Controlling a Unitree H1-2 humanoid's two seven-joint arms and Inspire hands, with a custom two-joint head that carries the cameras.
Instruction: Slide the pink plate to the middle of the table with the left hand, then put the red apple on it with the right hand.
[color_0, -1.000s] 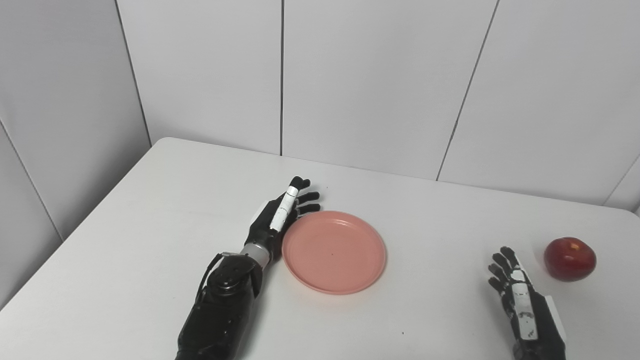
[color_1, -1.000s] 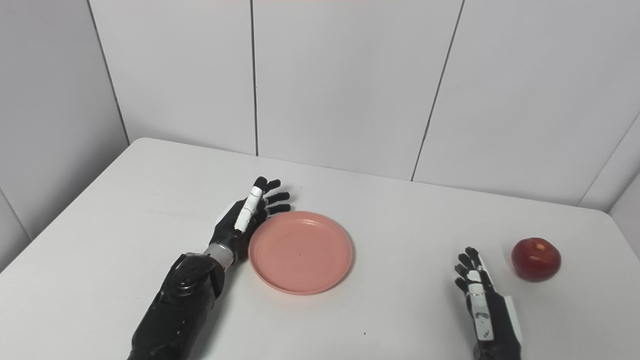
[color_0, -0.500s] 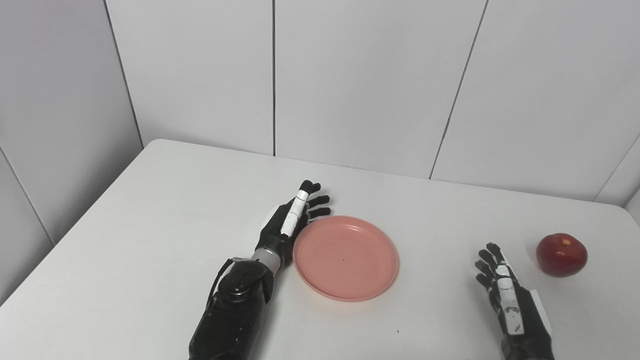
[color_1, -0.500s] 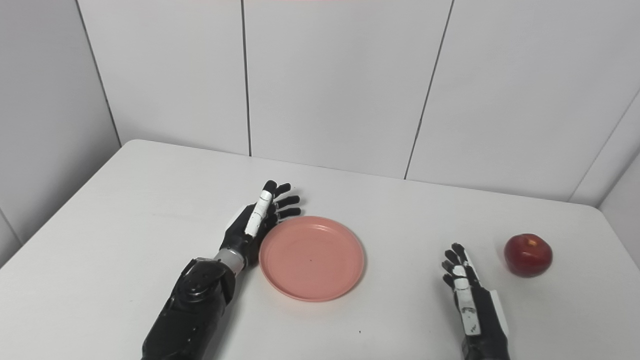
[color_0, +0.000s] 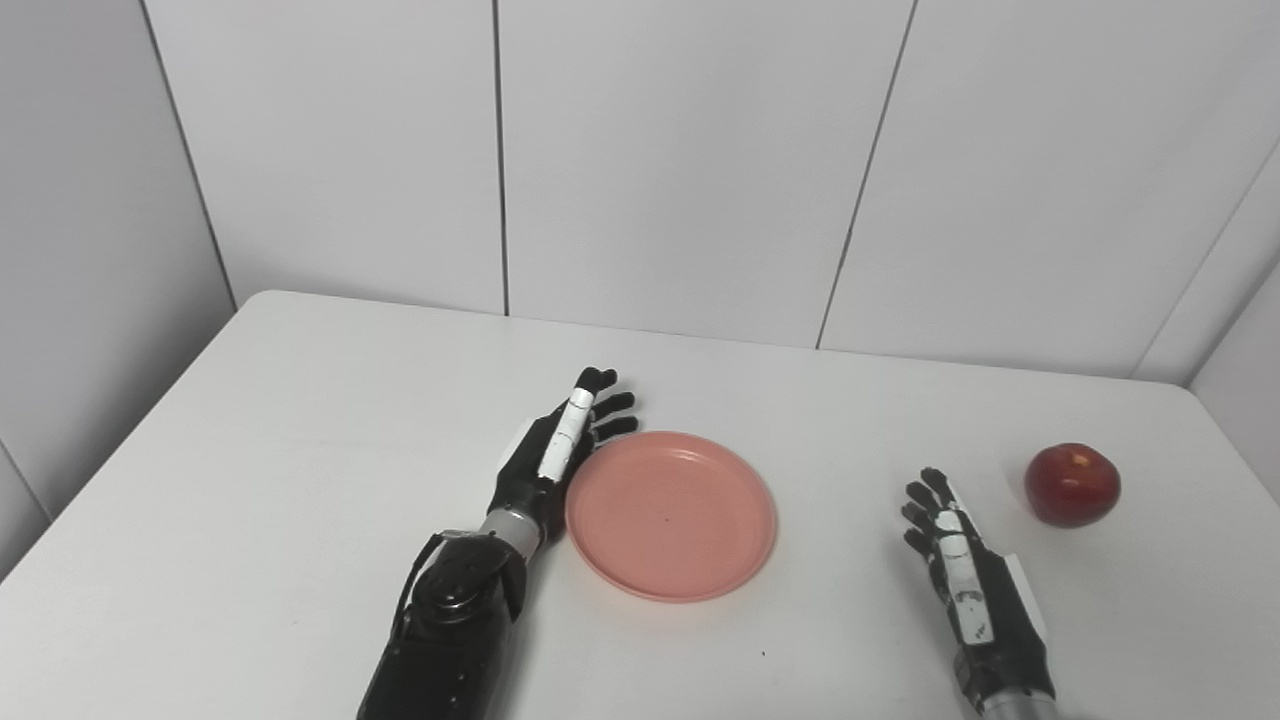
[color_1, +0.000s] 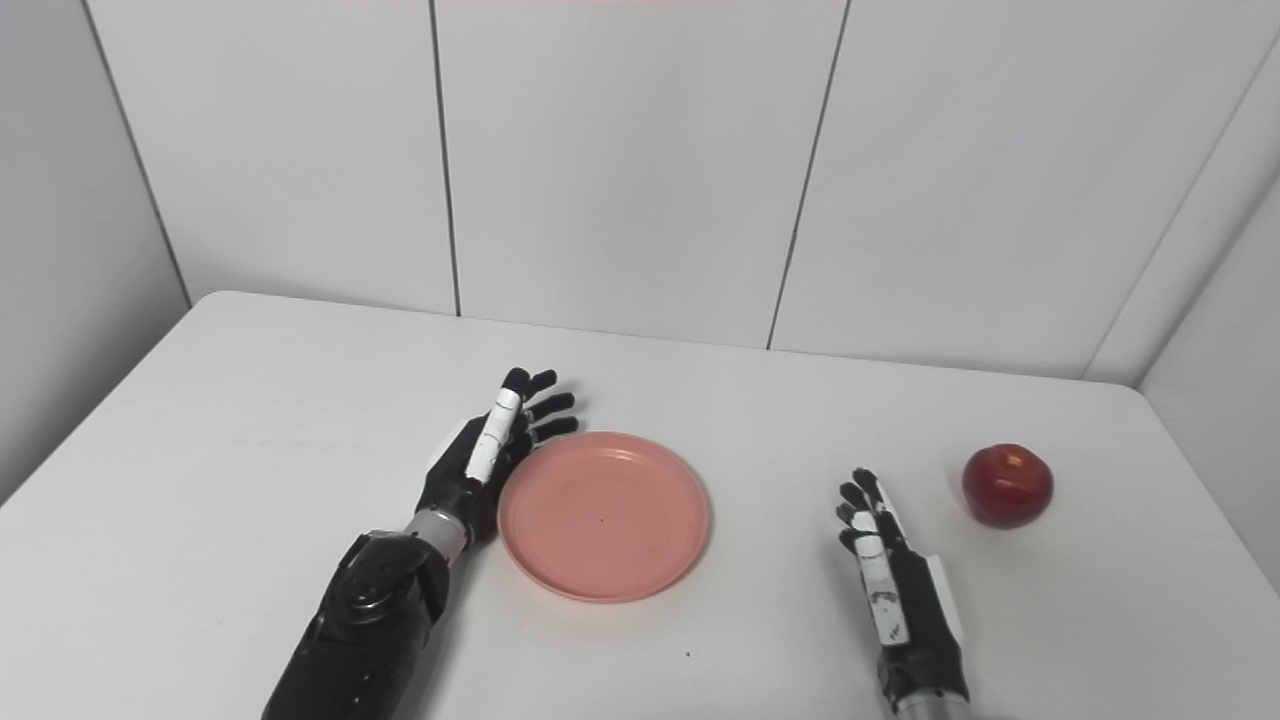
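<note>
pink plate (color_0: 670, 514) near table (color_0: 300, 420) middle, left hand (color_0: 555, 452) edge-on against its left rim, fingers spread, empty. red apple (color_0: 1072, 484) right of plate, just beyond right hand (color_0: 960, 565), fingers apart.

No readable text, labels, brands or numbers are showing anywhere. The surfaces in view are all appearing plain and unmarked in both eye views.
</note>
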